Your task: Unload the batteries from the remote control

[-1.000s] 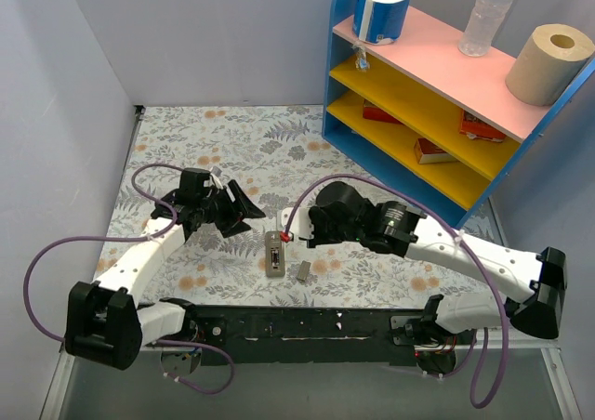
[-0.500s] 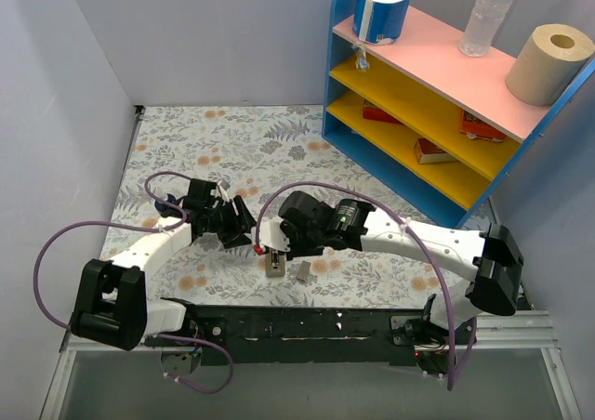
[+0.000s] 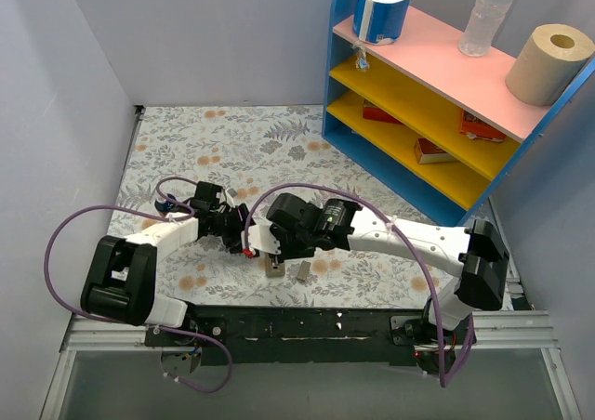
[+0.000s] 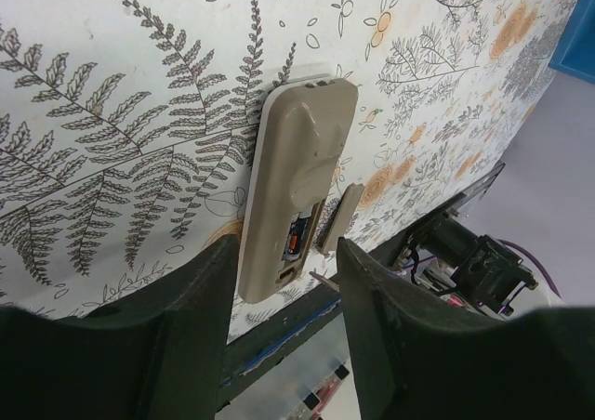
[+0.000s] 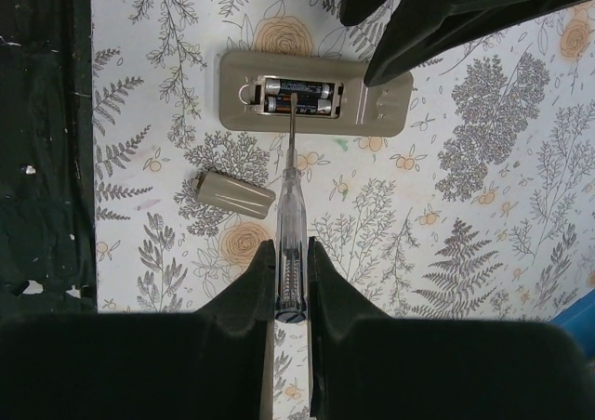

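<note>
The remote control [image 5: 316, 104] lies back up on the floral mat, its compartment open. The two dark batteries [image 5: 297, 97] sit side by side inside it. My right gripper [image 5: 290, 253] is shut on a long clear-handled silvery stick [image 5: 290, 217] whose tip rests on the batteries. My left gripper [image 4: 284, 253] is open, its fingers over the closed end of the remote [image 4: 297, 183]; a battery label [image 4: 296, 239] shows in the compartment. In the top view both grippers [image 3: 244, 237] [image 3: 265, 243] meet over the remote [image 3: 274, 264].
The small flat grey lid [image 5: 237, 190] lies loose beside the remote, also seen in the top view [image 3: 303, 270] and the left wrist view [image 4: 340, 217]. The black base rail [image 3: 307, 327] runs just near of it. A blue shelf unit [image 3: 437, 113] stands at the back right.
Both arms have closed in on the remote. The right gripper moved left with the stick over the compartment. The left gripper moved down to the remote.
</note>
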Motion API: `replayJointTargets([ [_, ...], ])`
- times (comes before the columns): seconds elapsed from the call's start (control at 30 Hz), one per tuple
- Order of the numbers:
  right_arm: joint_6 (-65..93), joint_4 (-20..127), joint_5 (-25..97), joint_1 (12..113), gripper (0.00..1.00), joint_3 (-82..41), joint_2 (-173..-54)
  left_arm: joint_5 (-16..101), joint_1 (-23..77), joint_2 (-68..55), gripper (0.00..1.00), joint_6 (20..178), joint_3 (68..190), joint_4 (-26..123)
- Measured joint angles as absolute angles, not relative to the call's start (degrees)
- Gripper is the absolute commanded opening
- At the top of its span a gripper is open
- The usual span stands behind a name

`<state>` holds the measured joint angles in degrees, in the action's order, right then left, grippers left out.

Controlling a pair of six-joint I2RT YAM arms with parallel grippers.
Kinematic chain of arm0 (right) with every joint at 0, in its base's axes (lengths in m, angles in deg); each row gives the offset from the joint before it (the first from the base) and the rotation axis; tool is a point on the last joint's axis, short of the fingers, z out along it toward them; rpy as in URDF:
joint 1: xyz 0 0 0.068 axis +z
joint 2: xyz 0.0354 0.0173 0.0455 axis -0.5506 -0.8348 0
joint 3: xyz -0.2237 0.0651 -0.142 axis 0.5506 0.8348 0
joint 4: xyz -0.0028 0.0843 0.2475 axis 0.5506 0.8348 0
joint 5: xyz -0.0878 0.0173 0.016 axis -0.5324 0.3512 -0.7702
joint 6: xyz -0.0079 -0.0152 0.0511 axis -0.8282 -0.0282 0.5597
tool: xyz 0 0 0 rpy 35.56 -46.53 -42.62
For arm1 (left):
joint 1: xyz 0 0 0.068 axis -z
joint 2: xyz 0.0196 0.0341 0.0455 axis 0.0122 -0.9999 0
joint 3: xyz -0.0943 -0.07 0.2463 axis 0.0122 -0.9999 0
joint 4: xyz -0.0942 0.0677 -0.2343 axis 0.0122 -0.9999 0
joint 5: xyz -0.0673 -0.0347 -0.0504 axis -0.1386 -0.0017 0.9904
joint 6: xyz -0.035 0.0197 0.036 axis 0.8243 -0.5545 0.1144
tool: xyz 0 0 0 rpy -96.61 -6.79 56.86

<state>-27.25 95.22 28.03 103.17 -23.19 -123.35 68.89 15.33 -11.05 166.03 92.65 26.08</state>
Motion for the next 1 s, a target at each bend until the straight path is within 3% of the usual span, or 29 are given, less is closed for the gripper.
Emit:
replayJointTargets([
  [1.0,-27.6,102.5,22.2,105.7,0.01,-32.8,-134.1,73.2,17.8,-17.5,0.29,166.0,92.2,28.6],
])
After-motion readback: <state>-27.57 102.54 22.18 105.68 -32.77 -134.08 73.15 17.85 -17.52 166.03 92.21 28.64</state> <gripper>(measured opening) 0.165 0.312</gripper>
